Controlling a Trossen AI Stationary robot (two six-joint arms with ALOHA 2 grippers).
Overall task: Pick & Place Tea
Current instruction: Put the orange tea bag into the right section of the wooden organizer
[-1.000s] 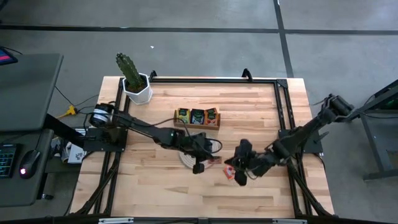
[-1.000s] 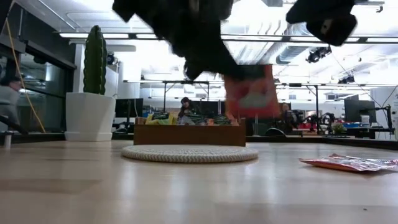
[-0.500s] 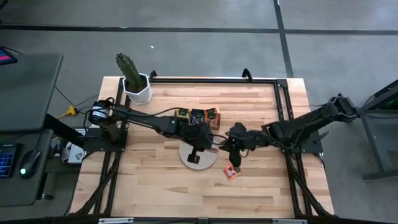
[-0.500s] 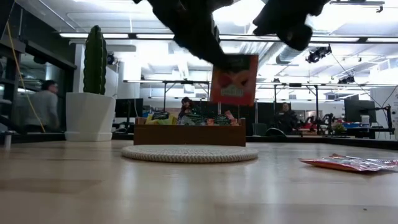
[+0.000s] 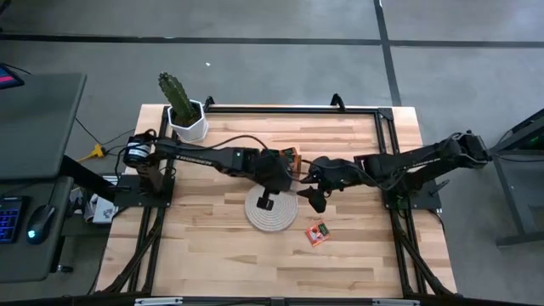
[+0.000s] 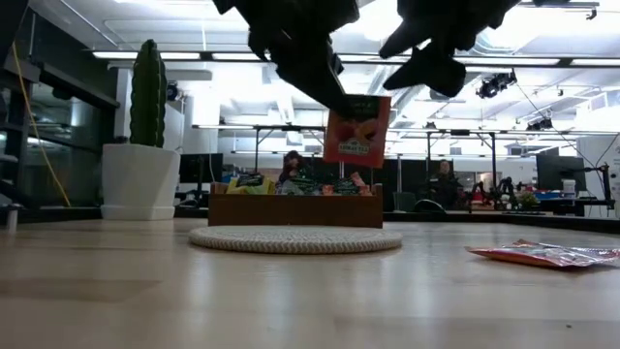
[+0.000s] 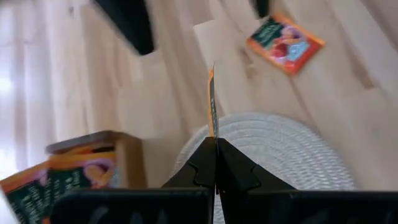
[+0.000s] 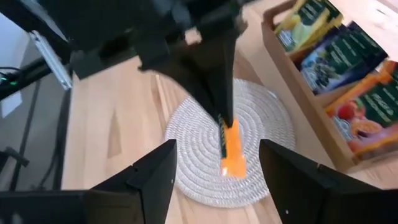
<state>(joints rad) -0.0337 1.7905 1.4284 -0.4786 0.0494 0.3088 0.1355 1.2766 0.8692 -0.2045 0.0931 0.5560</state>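
On the tabletop [image 5: 340,136], the potted cactus [image 5: 180,106] stands at the far left corner. The wooden tray [image 5: 293,161] sits near the middle, sachets upright in its compartments, and the round mat [image 5: 276,217] lies just in front of it. Above the mat hangs a sachet [image 6: 356,131], pinched by the left tool [image 5: 274,202]. The right tool [image 5: 313,199] hovers just to its right, fingers spread, touching nothing. Another sachet [image 5: 318,233] lies flat on the wood, to the right and front of the mat.
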